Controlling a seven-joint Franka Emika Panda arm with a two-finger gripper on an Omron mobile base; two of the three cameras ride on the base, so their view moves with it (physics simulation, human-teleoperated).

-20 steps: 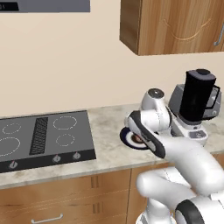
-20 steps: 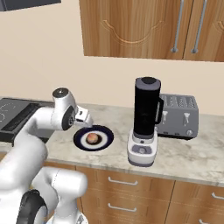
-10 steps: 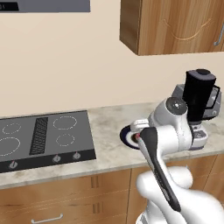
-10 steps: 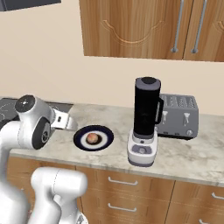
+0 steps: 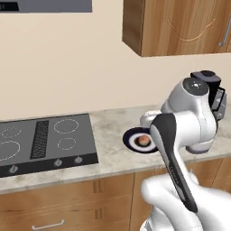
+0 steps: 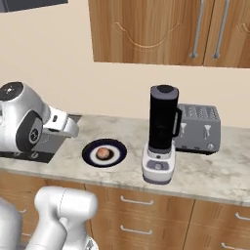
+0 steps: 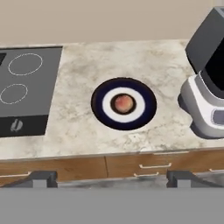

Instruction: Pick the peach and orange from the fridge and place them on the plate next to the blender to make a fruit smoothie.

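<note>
The peach (image 7: 123, 103) lies in the dark centre of the navy-rimmed plate (image 7: 98, 103) on the stone counter. It also shows on the plate (image 5: 128, 137) as a pinkish ball (image 5: 143, 140) just left of my arm, and on the plate (image 6: 90, 154) as a small fruit (image 6: 102, 154). The blender (image 6: 162, 132) stands right of the plate, its base (image 7: 205, 109) close by. My gripper (image 7: 111, 179) hangs open and empty, back from the counter's front edge and above it, looking down at the plate. The orange and the fridge are out of view.
A black cooktop (image 5: 40, 140) lies left of the plate, its corner (image 7: 26, 83) near it. A silver toaster (image 6: 197, 129) sits behind the blender. Wooden cabinets (image 6: 161, 29) hang overhead, and drawers (image 7: 144, 164) run below the counter edge.
My arm has drawn back from over the plate toward the base and risen. The peach stays on the plate, and the gripper holds nothing.
</note>
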